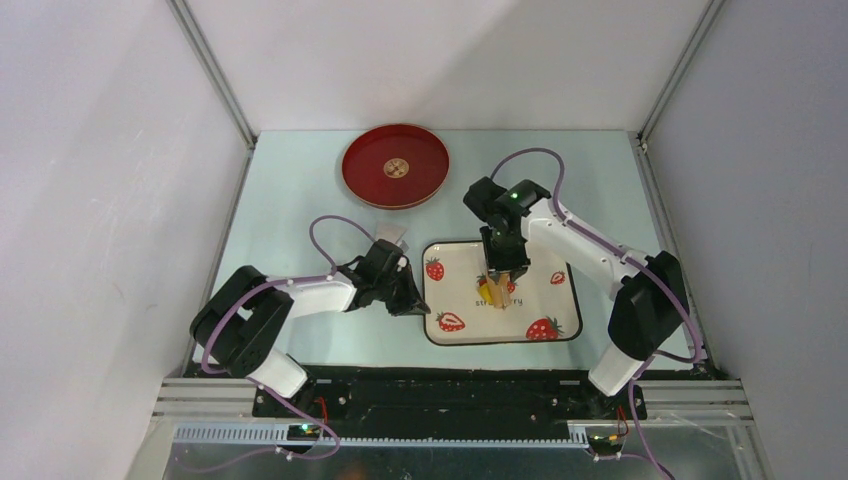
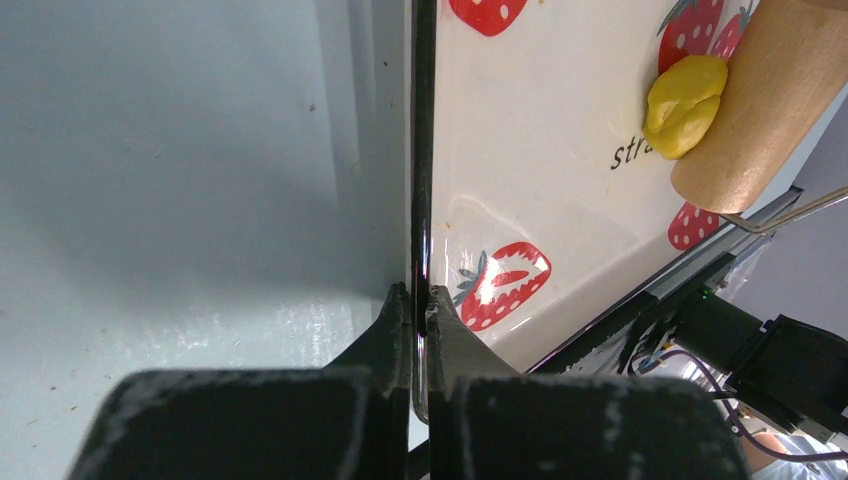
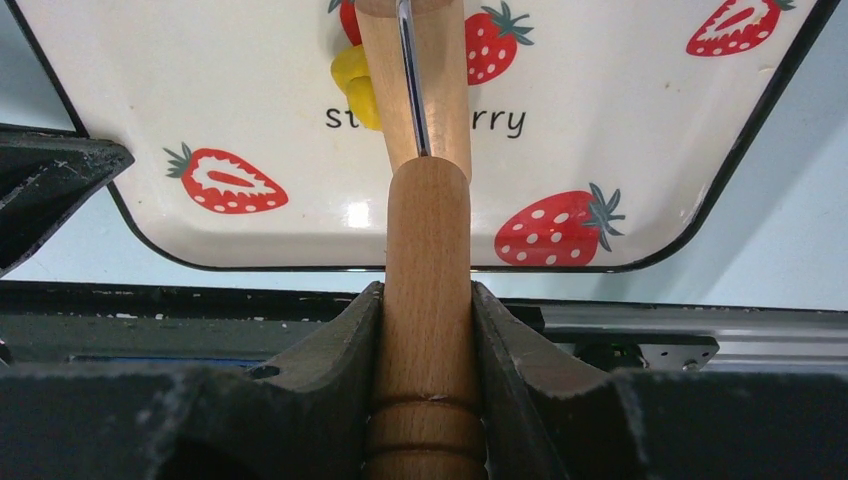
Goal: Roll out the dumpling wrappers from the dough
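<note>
The dough is a small bright-yellow lump in the middle of the strawberry tray. It lies against the wooden roller. My right gripper is shut on the roller's handle, and the barrel rests on the tray beside the dough. My left gripper is shut on the tray's black left rim. In the left wrist view the dough bulges out from under the barrel. No dumpling wrappers are in view.
A red round plate sits at the back of the table. A small pale scrap lies just behind my left gripper. White walls close in both sides, and a black rail runs along the near edge.
</note>
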